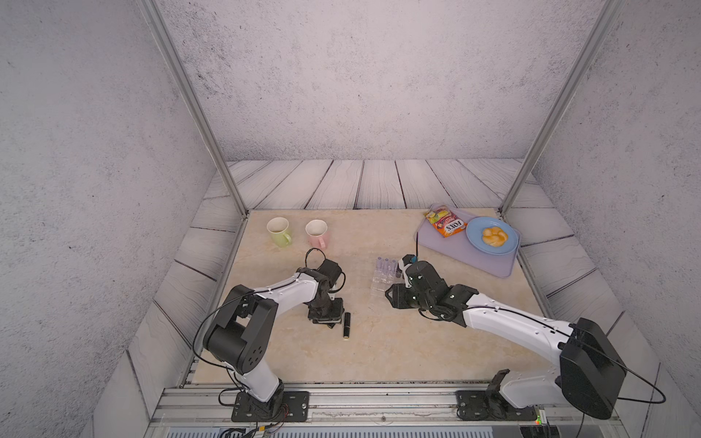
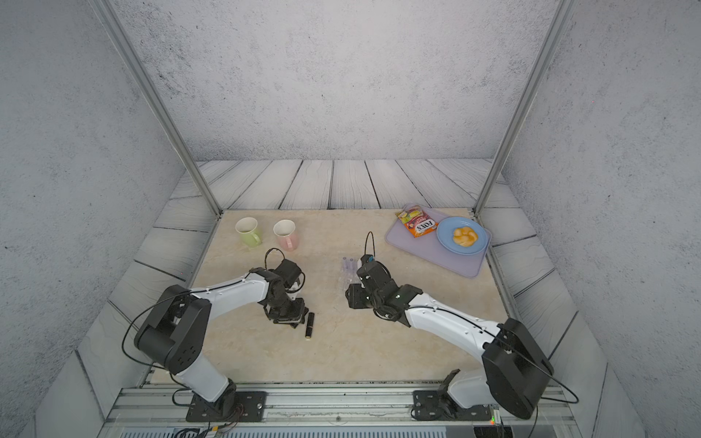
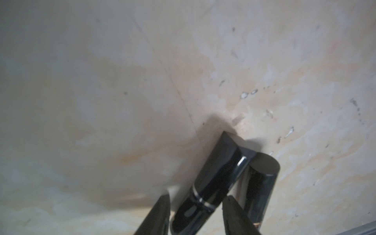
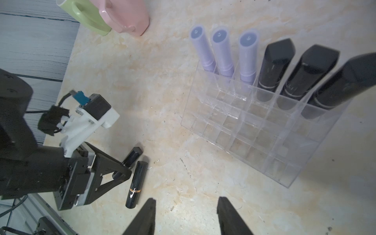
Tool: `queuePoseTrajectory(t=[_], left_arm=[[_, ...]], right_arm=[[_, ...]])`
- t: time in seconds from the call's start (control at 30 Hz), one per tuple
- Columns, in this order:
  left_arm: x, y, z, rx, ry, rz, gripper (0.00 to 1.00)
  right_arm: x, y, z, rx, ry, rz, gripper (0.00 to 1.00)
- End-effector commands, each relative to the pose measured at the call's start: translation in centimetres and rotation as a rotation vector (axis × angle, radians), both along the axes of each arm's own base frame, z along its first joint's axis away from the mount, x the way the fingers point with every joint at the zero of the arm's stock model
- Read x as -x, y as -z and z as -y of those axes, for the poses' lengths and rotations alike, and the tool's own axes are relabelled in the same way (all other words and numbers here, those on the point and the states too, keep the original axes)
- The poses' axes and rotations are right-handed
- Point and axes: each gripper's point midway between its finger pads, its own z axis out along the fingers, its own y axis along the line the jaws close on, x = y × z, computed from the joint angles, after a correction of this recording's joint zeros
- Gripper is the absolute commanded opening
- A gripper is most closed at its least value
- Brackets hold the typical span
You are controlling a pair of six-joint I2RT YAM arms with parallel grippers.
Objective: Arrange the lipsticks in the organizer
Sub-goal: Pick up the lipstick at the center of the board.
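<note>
The clear organizer (image 4: 254, 132) stands mid-table, also seen in both top views (image 1: 381, 282) (image 2: 343, 280). Its far row holds three lilac lipsticks (image 4: 221, 53) and three black lipsticks (image 4: 309, 73), all upright. Two more black lipsticks lie side by side on the table. My left gripper (image 3: 195, 198) (image 1: 326, 320) is down over one of them (image 3: 211, 173), open, its fingers close on either side with a thin gap showing on one side. The other (image 3: 262, 183) (image 1: 346, 325) (image 4: 136, 181) lies just outside the fingers. My right gripper (image 4: 186, 201) (image 1: 392, 297) hovers open and empty beside the organizer.
A green mug (image 1: 278, 231) and a pink mug (image 1: 318, 233) stand at the back left. At the back right, a lilac tray (image 1: 474, 258) carries a snack bag (image 1: 445, 223) and a blue plate (image 1: 508, 246) with a bun.
</note>
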Motion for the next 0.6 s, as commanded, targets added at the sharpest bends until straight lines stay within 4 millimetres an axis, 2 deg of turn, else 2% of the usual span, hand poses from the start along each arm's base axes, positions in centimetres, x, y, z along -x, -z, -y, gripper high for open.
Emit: queuePoseTrajectory(t=[0.0, 0.33, 0.43, 0.57], left_arm=[[0.6, 0.3, -0.9, -0.066, 0.033, -0.019, 0.41], [0.6, 0.7, -0.4, -0.071, 0.069, -0.022, 0.31], [-0.1, -0.1, -0.2, -0.058, 0.063, 0.022, 0.25], [-1.7, -2.3, -0.3, -0.048, 0.05, 0.122, 0.21]], right_arm=[[-0.2, -0.2, -0.3, -0.008, 0.005, -0.002, 0.52], [-0.4, -0.8, 0.4, 0.005, 0.038, 0.011, 0.52], [-0.4, -1.1, 0.5, 0.003, 0.043, 0.016, 0.52], [-0.4, -1.8, 0.7, 0.006, 0.044, 0.028, 0.51]])
